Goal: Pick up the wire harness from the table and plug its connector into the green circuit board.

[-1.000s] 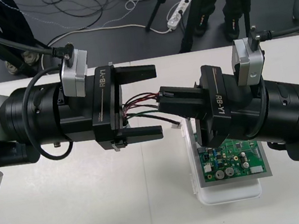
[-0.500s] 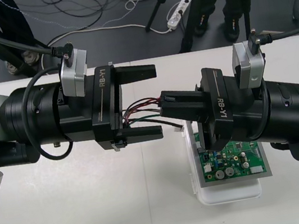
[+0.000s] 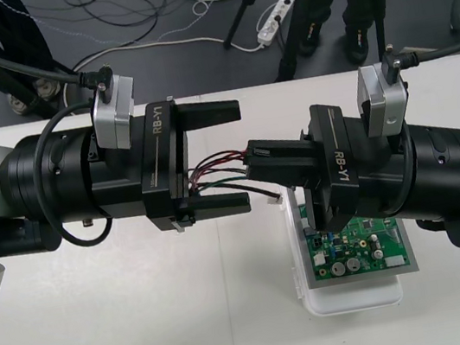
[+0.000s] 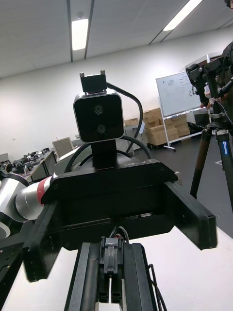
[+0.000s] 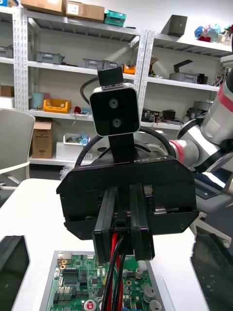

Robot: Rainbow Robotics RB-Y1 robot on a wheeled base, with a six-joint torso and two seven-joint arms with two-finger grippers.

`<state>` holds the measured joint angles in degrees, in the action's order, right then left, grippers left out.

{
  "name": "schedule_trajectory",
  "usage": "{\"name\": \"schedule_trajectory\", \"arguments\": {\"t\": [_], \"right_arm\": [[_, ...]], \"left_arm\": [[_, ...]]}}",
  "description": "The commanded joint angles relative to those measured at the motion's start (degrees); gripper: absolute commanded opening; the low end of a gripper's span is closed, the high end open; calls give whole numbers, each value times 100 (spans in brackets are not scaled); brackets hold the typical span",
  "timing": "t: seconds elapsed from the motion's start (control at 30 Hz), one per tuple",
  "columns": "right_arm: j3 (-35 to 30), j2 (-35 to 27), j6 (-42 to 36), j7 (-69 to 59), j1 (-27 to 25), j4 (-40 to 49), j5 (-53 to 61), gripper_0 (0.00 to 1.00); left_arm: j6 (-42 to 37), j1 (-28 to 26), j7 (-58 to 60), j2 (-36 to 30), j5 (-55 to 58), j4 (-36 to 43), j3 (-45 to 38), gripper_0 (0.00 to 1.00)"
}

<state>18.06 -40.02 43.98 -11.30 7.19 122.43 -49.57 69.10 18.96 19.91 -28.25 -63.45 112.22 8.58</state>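
Right gripper (image 3: 253, 162) squeezes tight on the wire harness (image 3: 216, 164), up off the table (image 3: 149, 325). Its wires run over to the left gripper (image 3: 242, 153), whose fingers stand wide apart around them. Just below the right gripper sits the green circuit board (image 3: 360, 248).

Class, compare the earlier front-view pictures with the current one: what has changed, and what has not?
The right gripper, jaws shut on the wire harness, shifted slightly toward the green circuit board. The left gripper stayed put, jaws open; the board did not move.
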Motion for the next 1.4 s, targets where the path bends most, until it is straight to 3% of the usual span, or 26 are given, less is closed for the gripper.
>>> {"name": "schedule_trajectory", "arguments": {"t": [0.03,1.07,1.1,1.13,1.17,1.23,1.4], "right_arm": [[-92,-111,49,-30,160,80,-27,0],[-119,-68,49,-30,160,80,-27,0],[-136,-68,49,-39,160,80,-27,5],[-145,-68,49,-39,160,80,-27,28],[-145,-68,49,-39,160,80,-27,39],[-154,-68,49,-48,160,80,-27,71],[-163,-76,40,-65,160,71,-27,93]], "left_arm": [[-213,231,321,118,104,45,-137,0],[-213,231,180,118,228,-43,-137,0],[-213,240,171,118,228,-43,-137,0],[-213,240,162,118,228,-43,-137,0],[-213,231,162,118,228,-43,-137,0],[-213,240,145,118,219,-43,-137,0],[-213,240,110,118,219,-43,-146,0]]}}
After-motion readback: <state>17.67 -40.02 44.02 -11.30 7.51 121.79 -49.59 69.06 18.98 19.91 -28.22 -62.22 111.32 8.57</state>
